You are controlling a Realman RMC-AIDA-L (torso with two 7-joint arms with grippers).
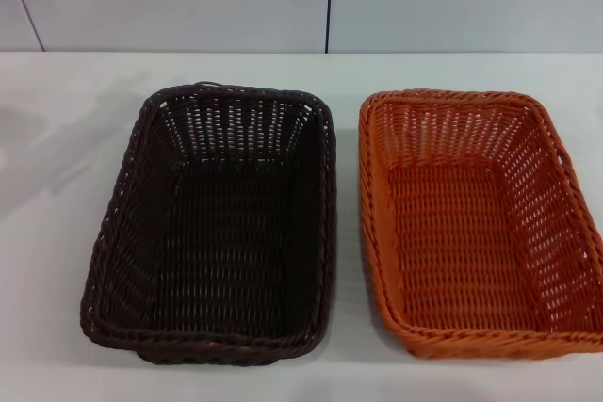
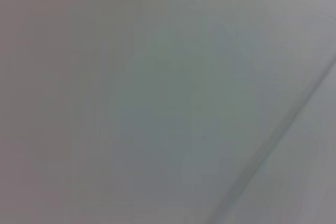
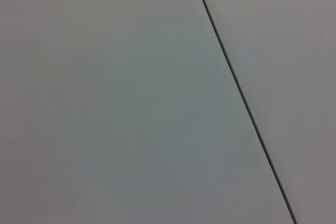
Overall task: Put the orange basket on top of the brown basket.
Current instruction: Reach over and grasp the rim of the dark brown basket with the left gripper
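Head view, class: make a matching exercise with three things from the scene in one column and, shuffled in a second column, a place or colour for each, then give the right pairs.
Column one:
1. the orange basket
2. the brown basket
3. the table

Column two:
A. white, bearing both of the others
B. on the robot's left side, empty and upright
C. on the robot's right side, empty and upright

Right pairs: 1-C, 2-B, 3-A. The two baskets stand side by side with a narrow gap between them. Of the claws, only a blurred part of the left one shows, in the head view's top left corner.
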